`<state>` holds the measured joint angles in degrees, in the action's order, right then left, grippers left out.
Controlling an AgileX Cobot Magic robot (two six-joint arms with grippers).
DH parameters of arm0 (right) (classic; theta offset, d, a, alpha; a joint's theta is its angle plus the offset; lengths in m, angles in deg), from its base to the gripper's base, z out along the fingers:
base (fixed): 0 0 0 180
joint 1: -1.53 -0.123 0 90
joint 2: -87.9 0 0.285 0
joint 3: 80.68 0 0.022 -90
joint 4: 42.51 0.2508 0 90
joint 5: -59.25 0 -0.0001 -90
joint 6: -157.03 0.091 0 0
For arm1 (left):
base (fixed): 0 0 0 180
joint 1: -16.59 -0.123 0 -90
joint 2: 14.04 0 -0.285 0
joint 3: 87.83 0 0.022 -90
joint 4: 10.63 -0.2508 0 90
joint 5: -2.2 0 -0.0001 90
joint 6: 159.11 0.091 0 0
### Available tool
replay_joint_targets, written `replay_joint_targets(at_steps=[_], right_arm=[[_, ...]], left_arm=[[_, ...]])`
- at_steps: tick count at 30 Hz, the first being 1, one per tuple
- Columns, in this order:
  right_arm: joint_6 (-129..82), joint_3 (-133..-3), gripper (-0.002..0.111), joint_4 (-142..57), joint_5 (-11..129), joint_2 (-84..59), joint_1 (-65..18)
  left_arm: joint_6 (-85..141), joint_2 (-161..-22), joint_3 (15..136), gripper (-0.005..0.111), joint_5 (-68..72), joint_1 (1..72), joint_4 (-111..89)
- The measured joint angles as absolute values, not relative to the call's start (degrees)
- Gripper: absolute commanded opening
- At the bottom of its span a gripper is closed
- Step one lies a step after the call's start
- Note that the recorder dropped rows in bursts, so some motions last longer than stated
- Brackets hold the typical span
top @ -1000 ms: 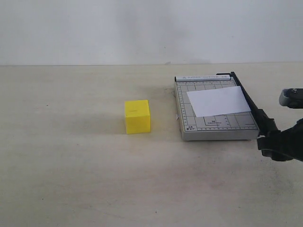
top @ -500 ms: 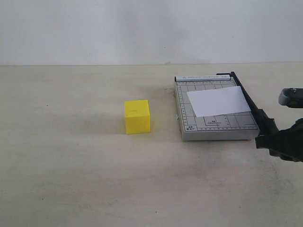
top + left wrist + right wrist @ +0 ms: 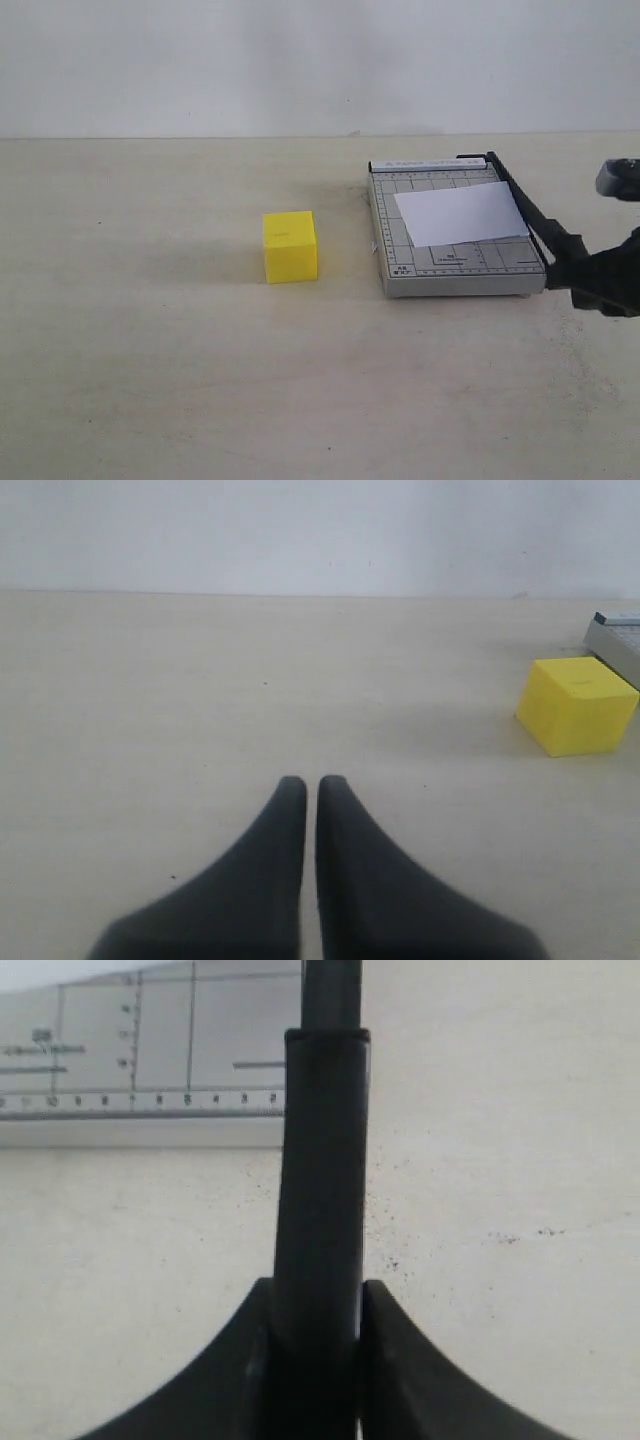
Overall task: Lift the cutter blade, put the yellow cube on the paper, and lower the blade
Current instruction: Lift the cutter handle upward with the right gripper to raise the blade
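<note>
Between my right fingers (image 3: 240, 1360), clamped tight, sits the handle of the cutter blade (image 3: 520, 205), which runs away from them along the edge of the grey trimmer board (image 3: 400, 255) carrying the paper (image 3: 460, 214). My left fingers (image 3: 270, 870) are pressed nearly together, holding nothing. The yellow cube (image 3: 577, 705) rests on the surface (image 3: 150, 700) well ahead of them, near the board.

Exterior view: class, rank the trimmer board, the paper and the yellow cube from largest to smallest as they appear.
1. trimmer board
2. paper
3. yellow cube, standing taller but covering less of the picture
</note>
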<state>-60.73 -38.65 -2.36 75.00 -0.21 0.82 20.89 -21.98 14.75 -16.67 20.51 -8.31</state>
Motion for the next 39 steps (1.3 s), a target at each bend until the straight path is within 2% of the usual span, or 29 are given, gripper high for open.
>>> replay_joint_targets(at_steps=[9, 23, 25, 31, 33, 35, 39], right_arm=[[-60.1, -44.7, 0.0, -3.8, 76.4, -8.5, 1.1], [-60.4, -46.6, 0.001, -2.5, 75.1, -9.2, 1.1], [-61.3, -46.6, 0.007, -2.5, 75.1, -9.2, 1.1], [-62.5, -46.7, 0.043, -2.1, 75.4, -9.2, 1.1], [-63.5, -47.0, 0.05, -2.2, 75.4, -9.2, 0.9], [-64.2, -47.5, 0.054, -1.9, 75.0, -9.3, 0.8], [-65.5, -47.8, 0.054, -3.4, 74.2, -11.5, 0.4]], left_arm=[[20.9, -22.0, 14.8, 0.005, -16.7, 20.5, -8.3], [20.9, -22.0, 14.8, 0.005, -16.7, 20.5, -8.3], [20.9, -22.0, 14.8, 0.005, -16.7, 20.5, -8.3], [20.9, -22.0, 14.8, 0.005, -16.7, 20.5, -8.3], [20.9, -22.0, 14.8, 0.005, -16.7, 20.5, -8.3], [20.9, -22.0, 14.8, 0.005, -16.7, 20.5, -8.3], [20.9, -22.0, 14.8, 0.005, -16.7, 20.5, -8.3]])
